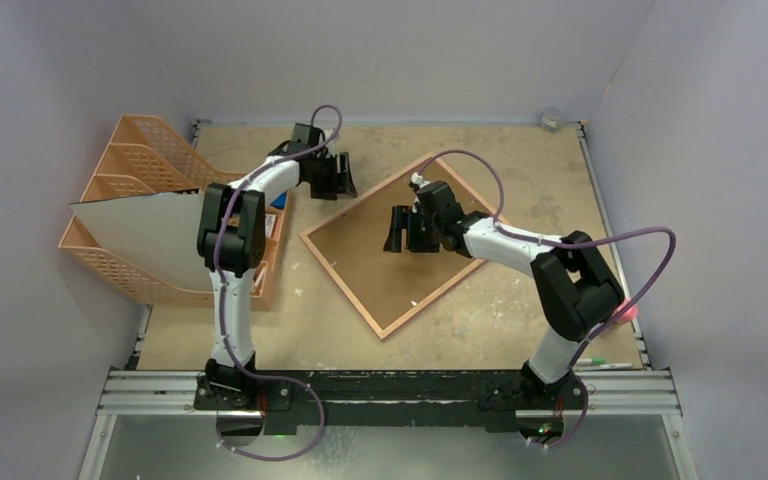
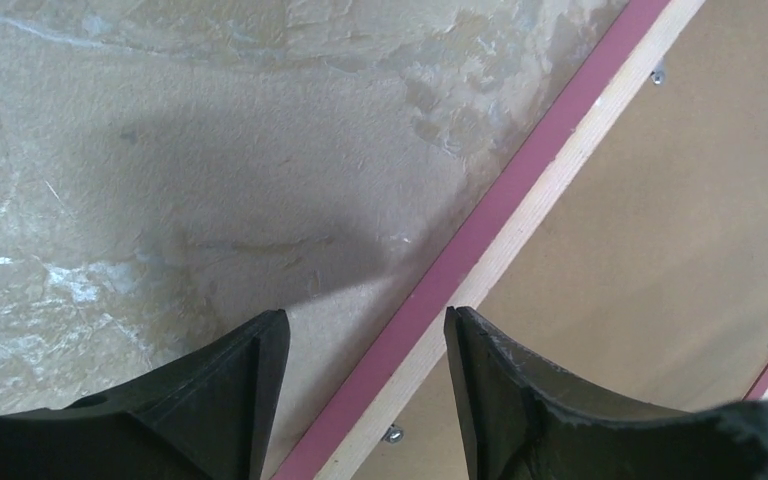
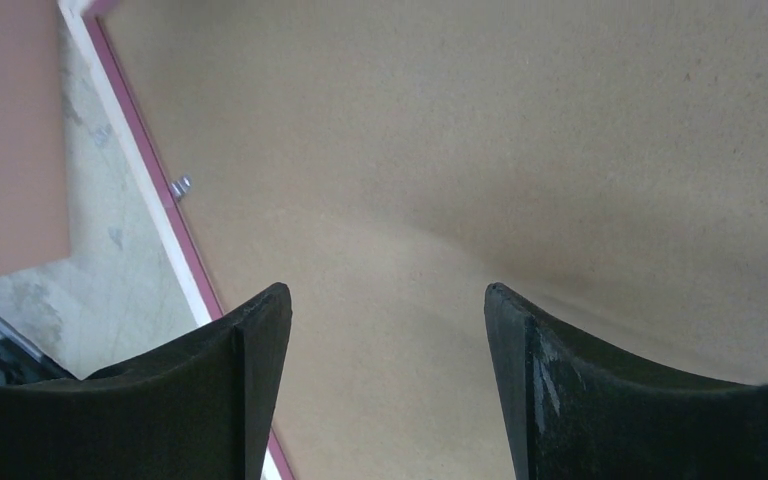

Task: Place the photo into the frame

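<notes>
Off at nine o'clock, orange mesh trays (image 1: 130, 150) hold a leaning greyish sheet (image 1: 135, 235). The frame (image 1: 343, 290) lies face down mid-table, turned like a diamond, its thin pink border around a smooth brown backing board (image 1: 380, 270). The left gripper (image 1: 339, 186), jaws released, straddles its eleven o'clock edge. The right gripper (image 1: 406, 240) hangs spread over the board, grasping nothing.

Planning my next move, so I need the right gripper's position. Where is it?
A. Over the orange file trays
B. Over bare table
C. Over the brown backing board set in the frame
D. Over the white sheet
C: the right gripper hangs with its jaws open above the brown backing board, and the pink border of the frame runs off to one side.
</notes>
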Motion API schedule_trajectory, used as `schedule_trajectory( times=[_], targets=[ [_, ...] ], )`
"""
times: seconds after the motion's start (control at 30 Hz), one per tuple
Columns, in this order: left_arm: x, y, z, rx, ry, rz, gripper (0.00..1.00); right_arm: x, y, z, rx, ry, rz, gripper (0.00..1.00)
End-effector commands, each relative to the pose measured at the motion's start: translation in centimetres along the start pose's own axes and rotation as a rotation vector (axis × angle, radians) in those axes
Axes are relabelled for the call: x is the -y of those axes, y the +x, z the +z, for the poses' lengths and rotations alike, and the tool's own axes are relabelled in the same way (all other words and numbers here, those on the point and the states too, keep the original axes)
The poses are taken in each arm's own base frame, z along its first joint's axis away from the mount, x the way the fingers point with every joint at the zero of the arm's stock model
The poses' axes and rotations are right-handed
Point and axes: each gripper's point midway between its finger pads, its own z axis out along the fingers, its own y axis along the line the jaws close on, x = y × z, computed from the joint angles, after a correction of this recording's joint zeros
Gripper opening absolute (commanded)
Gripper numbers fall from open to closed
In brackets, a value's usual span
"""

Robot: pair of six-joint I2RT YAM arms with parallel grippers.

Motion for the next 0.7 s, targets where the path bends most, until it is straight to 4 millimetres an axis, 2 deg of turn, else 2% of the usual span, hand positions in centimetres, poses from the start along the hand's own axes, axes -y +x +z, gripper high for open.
schedule_trajectory(
  times=[0.0,0.13,0.23,0.37,0.43,0.57,0.67],
  targets=[
    [0.7,1.8,-0.3,0.004,0.025,0.0,0.61,-0.1,-2.3,0.1,0.023,0.034,0.097,0.73],
    [1.9,4.5,-0.8,-0.015,0.043,0.019,0.59,1.5,-3.4,0.5,0.002,0.123,0.197,0.74],
    [2.8,6.5,-1.1,-0.039,0.063,0.014,0.52,2.1,-4.6,0.7,-0.001,0.178,0.256,0.75],
    [4.6,8.8,-2.1,-0.037,0.115,-0.003,0.46,3.3,-5.0,1.0,-0.023,0.246,0.368,0.74],
    [5.6,10.3,-2.4,-0.048,0.139,-0.021,0.42,4.1,-6.5,1.1,0.036,0.302,0.367,0.72],
    [8.3,13.0,-3.2,-0.056,0.229,-0.054,0.39,3.8,-8.5,1.3,0.097,0.315,0.379,0.68],
    [11.1,14.3,-4.2,-0.068,0.365,-0.056,0.39,3.2,-9.0,1.3,0.112,0.347,0.384,0.66]
  ],
)
